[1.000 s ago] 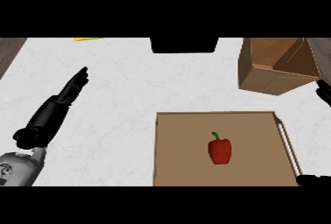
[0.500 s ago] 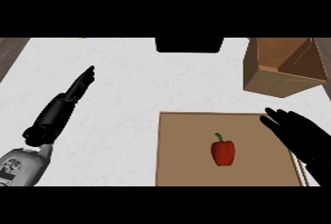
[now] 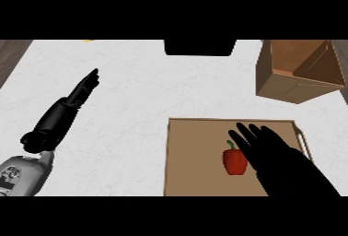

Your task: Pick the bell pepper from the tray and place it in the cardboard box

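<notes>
Your black right hand (image 3: 282,159) hangs over the flat brown tray (image 3: 197,161) with fingers straight and spread, holding nothing, just beside the small red bell pepper with a green stem (image 3: 235,160) that lies near the tray's middle, which puts it well placed to close round the pepper. The open brown cardboard box (image 3: 299,69) stands well apart at the counter's far right, so plan a lift and carry that way. Your left hand (image 3: 83,88) rests open on the white counter (image 3: 136,83) at the left, clear of the work.
</notes>
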Robot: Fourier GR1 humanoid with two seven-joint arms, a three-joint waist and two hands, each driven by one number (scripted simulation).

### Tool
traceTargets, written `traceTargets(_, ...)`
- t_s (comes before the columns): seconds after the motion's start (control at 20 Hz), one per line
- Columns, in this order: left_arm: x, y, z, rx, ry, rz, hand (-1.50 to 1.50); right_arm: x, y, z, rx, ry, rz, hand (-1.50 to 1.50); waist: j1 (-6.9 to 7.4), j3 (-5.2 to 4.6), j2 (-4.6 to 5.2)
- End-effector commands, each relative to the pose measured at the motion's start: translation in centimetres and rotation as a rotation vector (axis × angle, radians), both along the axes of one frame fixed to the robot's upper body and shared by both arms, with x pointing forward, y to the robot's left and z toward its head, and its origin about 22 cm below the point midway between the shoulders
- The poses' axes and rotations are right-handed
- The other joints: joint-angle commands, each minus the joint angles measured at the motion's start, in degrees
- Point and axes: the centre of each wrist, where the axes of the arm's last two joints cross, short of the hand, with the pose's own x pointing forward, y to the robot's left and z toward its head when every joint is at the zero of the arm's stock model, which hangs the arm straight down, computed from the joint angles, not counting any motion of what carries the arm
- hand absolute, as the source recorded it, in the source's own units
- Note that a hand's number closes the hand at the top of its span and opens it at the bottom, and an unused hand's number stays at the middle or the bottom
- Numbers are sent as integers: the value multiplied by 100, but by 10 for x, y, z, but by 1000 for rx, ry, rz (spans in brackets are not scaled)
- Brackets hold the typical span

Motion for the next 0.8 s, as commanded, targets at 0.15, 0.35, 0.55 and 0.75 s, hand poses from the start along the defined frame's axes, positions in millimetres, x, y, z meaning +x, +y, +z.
traceTargets(0.15, 9, -2, 4, 13, -6, 22, 0, 12, 48, -13, -80, 65, -73, -150, -79, 8, 0)
traceTargets(0.35, 7, 15, -1, 10, -11, 22, 0, 6, 54, -25, -104, 52, -107, -150, -112, 9, -9)
traceTargets(0.55, 4, -18, -2, 0, 3, 29, 0, -5, 59, -31, -148, 28, -118, -150, -140, 13, -20)
traceTargets(0.75, -4, 10, -9, -2, 3, 15, 0, 15, 66, -51, -146, 30, -134, -150, -97, 15, -9)
